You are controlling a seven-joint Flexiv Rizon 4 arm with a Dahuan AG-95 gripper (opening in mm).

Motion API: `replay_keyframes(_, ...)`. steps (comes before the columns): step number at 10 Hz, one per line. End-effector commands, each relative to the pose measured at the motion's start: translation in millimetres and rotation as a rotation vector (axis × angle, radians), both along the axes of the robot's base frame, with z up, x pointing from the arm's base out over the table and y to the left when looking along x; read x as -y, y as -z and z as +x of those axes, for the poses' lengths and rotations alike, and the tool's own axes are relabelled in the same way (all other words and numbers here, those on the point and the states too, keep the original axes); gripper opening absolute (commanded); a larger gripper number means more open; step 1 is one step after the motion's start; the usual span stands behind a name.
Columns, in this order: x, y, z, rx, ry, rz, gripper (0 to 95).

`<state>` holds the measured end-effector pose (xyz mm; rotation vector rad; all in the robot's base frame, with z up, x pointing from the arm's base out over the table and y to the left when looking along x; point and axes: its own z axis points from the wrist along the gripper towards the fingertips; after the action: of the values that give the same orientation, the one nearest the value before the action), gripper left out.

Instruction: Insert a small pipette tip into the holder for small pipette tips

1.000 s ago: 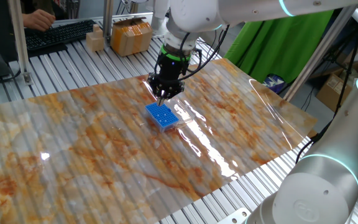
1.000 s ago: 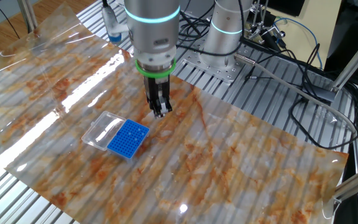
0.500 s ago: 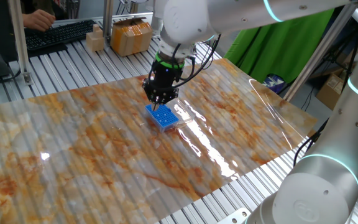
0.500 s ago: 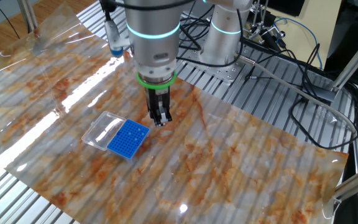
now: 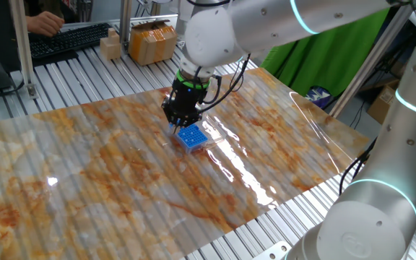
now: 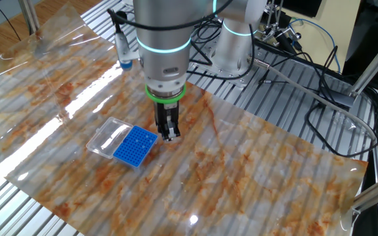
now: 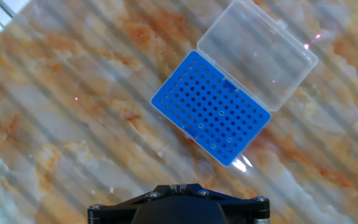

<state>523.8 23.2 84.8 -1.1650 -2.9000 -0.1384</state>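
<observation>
the rack (image 6: 135, 145) lies on the bench (image 6: 254, 170), its open lid (image 6: 108, 136) hinged flat beside it. the pincer (image 6: 169, 135) hangs just beside the rack's edge.
</observation>
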Motion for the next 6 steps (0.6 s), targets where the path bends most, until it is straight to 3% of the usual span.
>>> replay_keyframes(1,0.0,3.6,1.8,0.0,0.002,0.001,0.0)
replay_keyframes(6,-0.8,19.5,8.6,0.004,0.018,-0.004,0.0)
